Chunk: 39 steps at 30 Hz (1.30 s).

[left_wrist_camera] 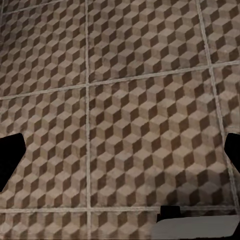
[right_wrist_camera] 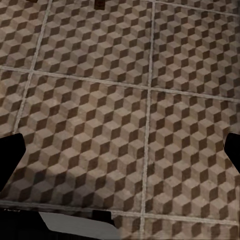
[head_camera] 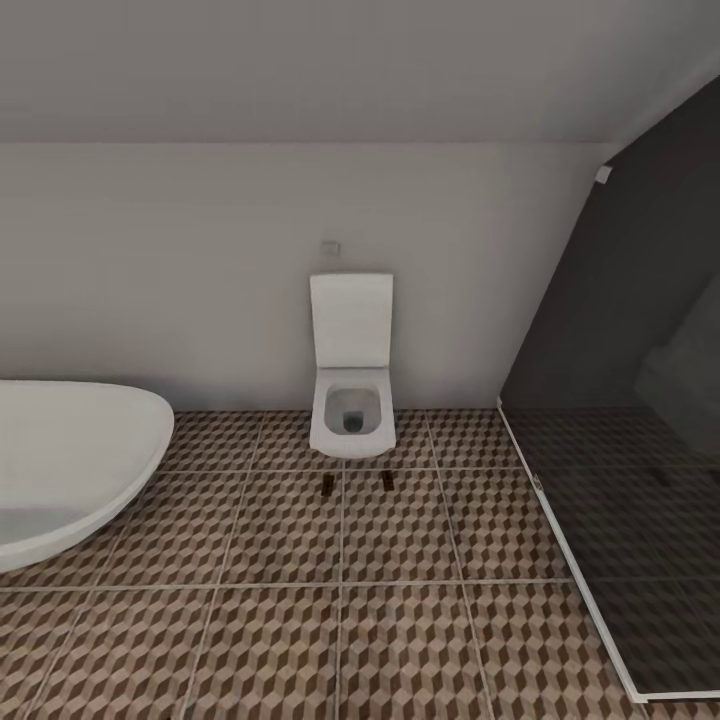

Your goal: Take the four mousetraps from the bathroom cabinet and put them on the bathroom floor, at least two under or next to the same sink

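Left gripper [left_wrist_camera: 120,150]: jaws spread wide, nothing between them, bathroom floor [left_wrist_camera: 130,100] beneath.
Right gripper [right_wrist_camera: 120,150]: jaws spread, bare tiles beneath.
Mousetraps: two small dark shapes, probably traps [head_camera: 328,484] [head_camera: 388,480], on the floor before the toilet [head_camera: 350,400], well ahead of both jaws.
Bathtub [head_camera: 70,450]: left.
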Tool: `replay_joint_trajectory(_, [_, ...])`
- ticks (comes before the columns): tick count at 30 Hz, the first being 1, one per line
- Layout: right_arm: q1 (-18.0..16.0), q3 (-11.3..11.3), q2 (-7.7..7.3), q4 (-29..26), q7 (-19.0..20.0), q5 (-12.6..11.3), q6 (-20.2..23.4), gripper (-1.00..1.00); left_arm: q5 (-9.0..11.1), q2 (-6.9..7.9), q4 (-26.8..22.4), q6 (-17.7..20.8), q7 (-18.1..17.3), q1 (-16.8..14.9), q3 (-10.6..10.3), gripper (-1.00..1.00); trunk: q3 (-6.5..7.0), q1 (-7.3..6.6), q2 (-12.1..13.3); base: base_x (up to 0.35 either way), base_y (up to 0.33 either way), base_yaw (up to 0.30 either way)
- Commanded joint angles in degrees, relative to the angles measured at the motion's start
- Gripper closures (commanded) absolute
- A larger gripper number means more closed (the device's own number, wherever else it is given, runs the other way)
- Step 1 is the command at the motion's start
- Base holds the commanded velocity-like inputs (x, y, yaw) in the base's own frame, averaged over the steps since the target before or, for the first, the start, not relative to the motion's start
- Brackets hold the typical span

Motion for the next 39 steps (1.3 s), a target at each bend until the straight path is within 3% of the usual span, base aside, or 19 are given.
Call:
replay_joint_trajectory(1, [-0.03, 0.20, 0.03, -0.02, -0.78, 0.42, 1.08, -1.00, 0.25, 0.01, 0.19, -0.22, 0.20, 0.91, -0.51, -1.00, -0.09, 0.03, -0.10, 0.000, 0.000, 0.000])
replay_joint_trajectory(5, [-0.02, -0.02, 0.06, -0.16, -1.39, -0.11, 4.51, -1.00, 0.25, 0.02, 0.19, -0.20, 0.20, 2.92, -0.53, -1.00, -0.09, 0.03, -0.10, 0.000, 0.000, 0.000])
replay_joint_trajectory(9, [-0.01, -0.14, 0.05, -0.22, -1.89, -2.46, 8.07, -1.00, 0.25, 0.04, 0.20, -0.19, 0.18, 5.92, -0.51, -1.00, -0.09, 0.03, -0.10, 0.000, 0.000, 0.000])
replay_joint_trajectory(13, [-0.01, -0.17, 0.04, -0.22, -2.03, -5.06, 9.07, -1.00, 0.25, 0.10, 0.18, -0.14, 0.22, 7.70, -0.51, -1.00, -0.09, 0.03, -0.10, 0.000, 0.000, 0.000])
replay_joint_trajectory(18, [-0.01, -0.18, 0.07, -0.22, -2.07, -6.42, 9.39, -1.00, 0.27, 0.29, 0.21, 0.55, 0.23, 8.38, -0.50, -1.00, -0.09, 0.03, -0.10, 0.000, 0.000, 0.000])
replay_joint_trajectory(20, [-0.01, -0.18, 0.05, -0.19, -2.07, -6.76, 9.44, -1.00, 0.31, 0.37, 0.19, 3.38, 0.25, 8.54, -0.50, -1.00, -0.09, 0.03, -0.10, 0.000, 0.000, 0.000])
replay_joint_trajectory(23, [-0.01, -0.19, -0.01, -0.11, -2.02, -6.97, 9.45, -1.00, 0.34, 0.32, 0.11, 10.89, 0.26, 8.64, -0.31, -1.00, -0.06, 0.03, -0.10, 0.000, 0.000, 0.000])
replay_joint_trajectory(26, [-0.01, -0.19, -0.15, -0.06, -2.00, -7.09, 9.46, -1.00, 0.85, 0.27, -0.12, 21.28, 0.18, 8.70, 0.89, -1.00, 0.11, 0.03, -0.10, 0.000, 0.000, 0.000])
replay_joint_trajectory(32, [-0.01, -0.19, -0.24, -0.04, -1.98, -7.11, 9.46, -1.00, 1.99, 0.35, -0.24, 23.54, 0.08, 8.71, 3.56, -1.00, 0.61, 0.03, -0.10, 0.000, 0.000, 0.000])
replay_joint_trajectory(39, [-0.01, -0.19, -0.34, -0.04, -2.04, -7.10, 9.50, -1.00, 2.33, 0.37, -0.38, 22.35, -0.05, 8.71, 4.75, -1.00, 1.20, 0.03, -0.10, 0.000, 0.000, 0.000])
